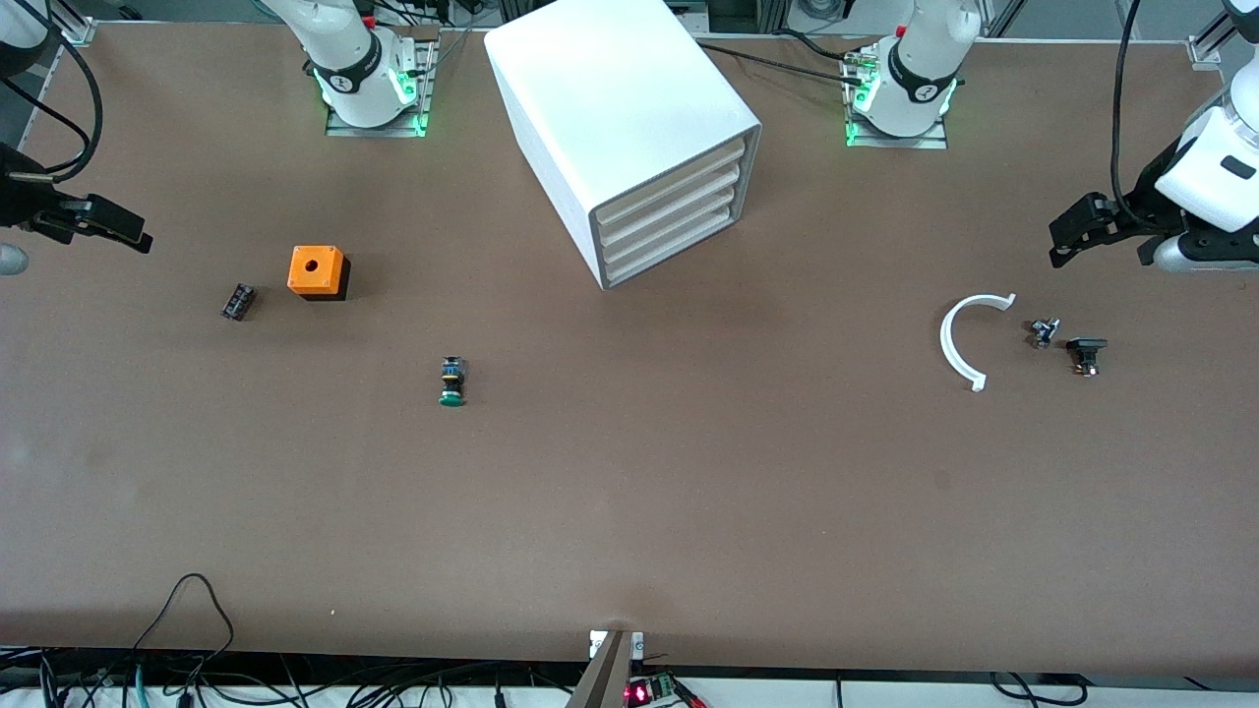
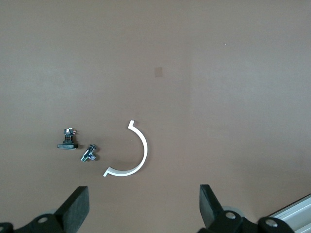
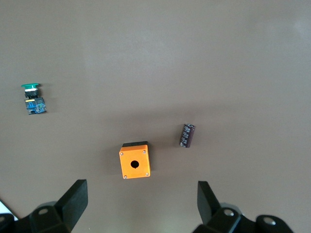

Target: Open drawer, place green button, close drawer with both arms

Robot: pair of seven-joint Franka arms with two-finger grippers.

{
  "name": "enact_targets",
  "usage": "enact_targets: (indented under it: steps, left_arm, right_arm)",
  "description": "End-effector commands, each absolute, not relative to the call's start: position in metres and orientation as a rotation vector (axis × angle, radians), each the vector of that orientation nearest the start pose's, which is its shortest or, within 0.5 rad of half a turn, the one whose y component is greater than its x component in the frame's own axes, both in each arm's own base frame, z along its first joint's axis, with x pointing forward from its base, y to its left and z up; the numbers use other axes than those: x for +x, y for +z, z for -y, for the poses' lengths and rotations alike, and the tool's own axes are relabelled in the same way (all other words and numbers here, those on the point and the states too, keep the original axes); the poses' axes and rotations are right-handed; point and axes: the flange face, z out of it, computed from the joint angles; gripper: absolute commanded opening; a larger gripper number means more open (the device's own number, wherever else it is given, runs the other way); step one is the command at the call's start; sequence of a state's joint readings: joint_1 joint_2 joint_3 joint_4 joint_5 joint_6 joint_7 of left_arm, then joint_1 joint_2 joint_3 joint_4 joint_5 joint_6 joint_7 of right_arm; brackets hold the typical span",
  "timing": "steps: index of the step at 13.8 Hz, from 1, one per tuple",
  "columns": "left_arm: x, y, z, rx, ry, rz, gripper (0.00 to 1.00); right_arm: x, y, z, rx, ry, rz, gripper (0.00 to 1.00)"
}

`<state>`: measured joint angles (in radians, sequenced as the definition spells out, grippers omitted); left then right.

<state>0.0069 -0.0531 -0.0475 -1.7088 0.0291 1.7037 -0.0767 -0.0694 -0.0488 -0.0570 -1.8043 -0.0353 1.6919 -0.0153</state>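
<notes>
A bare brown table (image 1: 629,511) carries everything. The button (image 1: 451,382) lies on its side, green cap toward the front camera, at about seven o'clock from the cabinet (image 1: 629,138), whose bottom drawer (image 1: 674,258) sits flush. The right gripper (image 3: 141,204) hangs spread over the orange cube (image 1: 317,271); the left gripper (image 2: 143,206) hangs spread over the white arc (image 1: 964,339).

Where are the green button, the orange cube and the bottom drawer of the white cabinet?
button (image 1: 452,382): front view, on its black-and-blue body.
orange cube (image 1: 316,268): front view, on its top face beside the hole.
drawer (image 1: 677,254): front view, on its sloped front lip, shut.
</notes>
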Motion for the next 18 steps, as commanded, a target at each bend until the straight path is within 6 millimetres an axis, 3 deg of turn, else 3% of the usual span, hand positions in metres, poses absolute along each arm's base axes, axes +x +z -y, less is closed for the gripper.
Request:
enact_targets:
  steps: [1, 7, 15, 18]
  left_arm:
    - [0.55, 0.605, 0.022, -3.098, -0.08, 0.027, 1.0]
    - [0.555, 0.606, 0.029, -3.103, -0.082, -0.001, 1.0]
    - [0.55, 0.596, 0.064, -3.112, 0.003, -0.079, 1.0]
    - [0.554, 0.562, 0.092, -3.112, 0.13, -0.153, 1.0]
  right_arm:
    - [0.531, 0.552, 0.072, -3.173, 0.09, -0.144, 1.0]
    - [0.532, 0.552, 0.072, -3.17, 0.09, -0.147, 1.0]
    - [0.534, 0.548, 0.072, -3.168, 0.099, -0.14, 1.0]
    - [0.534, 0.547, 0.072, -3.163, 0.108, -0.148, 1.0]
